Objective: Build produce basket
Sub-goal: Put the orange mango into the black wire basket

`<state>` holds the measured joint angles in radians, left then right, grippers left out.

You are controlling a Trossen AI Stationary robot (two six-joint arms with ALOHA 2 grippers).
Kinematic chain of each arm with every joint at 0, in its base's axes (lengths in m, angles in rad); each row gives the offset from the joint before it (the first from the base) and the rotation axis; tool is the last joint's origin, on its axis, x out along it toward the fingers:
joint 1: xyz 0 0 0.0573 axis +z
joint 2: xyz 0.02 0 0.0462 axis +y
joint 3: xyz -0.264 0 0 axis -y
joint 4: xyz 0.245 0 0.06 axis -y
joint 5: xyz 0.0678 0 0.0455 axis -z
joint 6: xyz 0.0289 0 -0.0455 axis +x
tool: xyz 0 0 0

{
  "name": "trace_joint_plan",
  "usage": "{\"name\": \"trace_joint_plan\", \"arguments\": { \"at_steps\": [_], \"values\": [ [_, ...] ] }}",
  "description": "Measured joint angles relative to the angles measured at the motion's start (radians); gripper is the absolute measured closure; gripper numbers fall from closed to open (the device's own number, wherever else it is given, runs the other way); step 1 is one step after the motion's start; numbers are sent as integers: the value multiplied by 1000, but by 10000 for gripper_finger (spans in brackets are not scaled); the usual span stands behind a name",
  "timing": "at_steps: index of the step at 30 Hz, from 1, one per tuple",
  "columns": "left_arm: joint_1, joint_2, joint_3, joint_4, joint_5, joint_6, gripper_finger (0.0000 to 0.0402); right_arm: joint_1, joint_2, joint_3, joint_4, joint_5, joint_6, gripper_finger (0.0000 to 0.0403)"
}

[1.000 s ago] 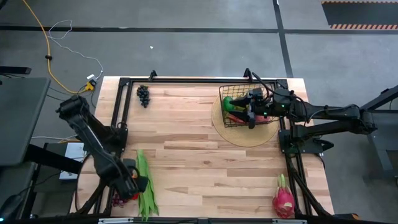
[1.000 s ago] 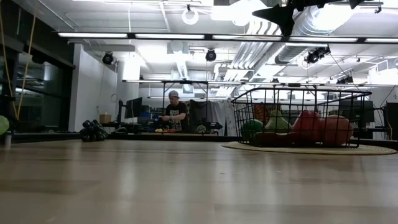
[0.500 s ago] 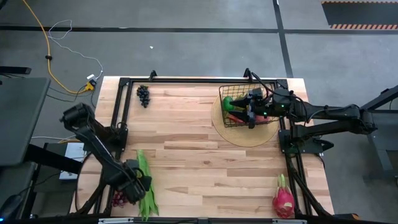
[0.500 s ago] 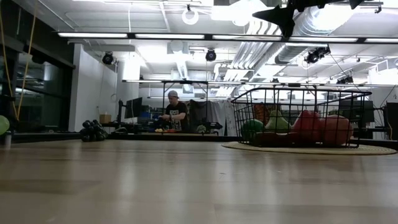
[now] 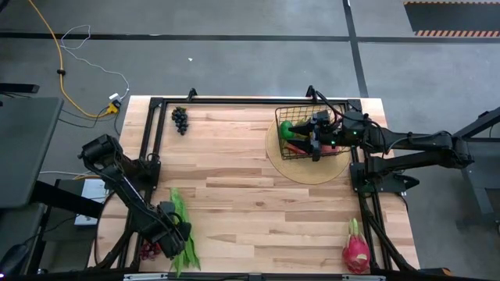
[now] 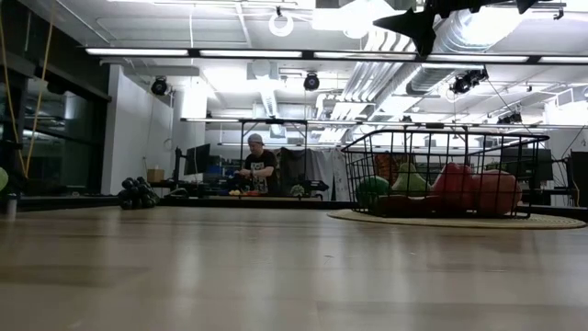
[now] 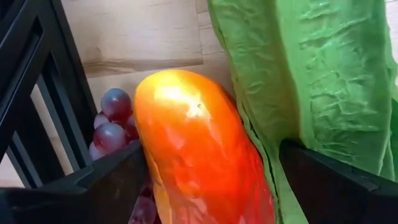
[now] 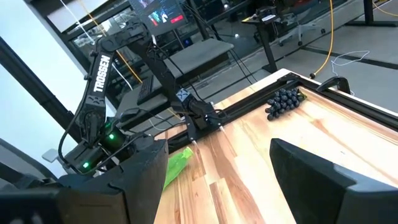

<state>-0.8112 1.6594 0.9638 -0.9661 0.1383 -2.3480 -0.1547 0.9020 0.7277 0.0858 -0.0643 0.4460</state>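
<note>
Near the table's front left corner lies an orange-red fruit [image 7: 193,143], with reddish grapes [image 7: 112,121] on one side and long green leaves [image 5: 184,234] on the other. My left gripper [image 7: 211,152] points down over the fruit, open, one finger on each side of it. The black wire basket [image 5: 311,136] stands on the round tan mat [image 5: 305,168] at the far right and holds green and red produce [image 6: 459,188]. My right gripper [image 5: 315,148] hangs level above the basket, open, with nothing between its fingers [image 8: 329,180]. My left gripper comes at the orange-red fruit from above, fingers pointing down. One finger [image 7: 118,180] stands close against the fruit's side [image 7: 152,155] by the grapes. I cannot tell whether it touches. The other finger [image 7: 336,180] stands over the green leaves, apart from the fruit.
Dark grapes [image 5: 180,119] lie at the far left by the black frame rail [image 5: 148,133]. A pink dragon fruit [image 5: 356,250] lies near the front right corner. The wood between them is bare [image 5: 250,195]. A person [image 6: 257,165] sits in the room beyond.
My left gripper has come down toward the orange-red fruit and the green leaves at the front left corner, staying open.
</note>
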Motion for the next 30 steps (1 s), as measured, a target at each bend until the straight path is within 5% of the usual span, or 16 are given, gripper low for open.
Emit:
{"name": "trace_joint_plan", "arguments": {
  "at_steps": [7,19,30],
  "values": [
    [8,0,0,-1,4,5,70,0,0,0,0,0,0,130],
    [47,-47,-2,-48,0,58,206,0,0,0,-38,0,0,130],
    [139,-328,-2,-289,-21,305,198,0,0,0,-15,0,-21,130]
  ]
}}
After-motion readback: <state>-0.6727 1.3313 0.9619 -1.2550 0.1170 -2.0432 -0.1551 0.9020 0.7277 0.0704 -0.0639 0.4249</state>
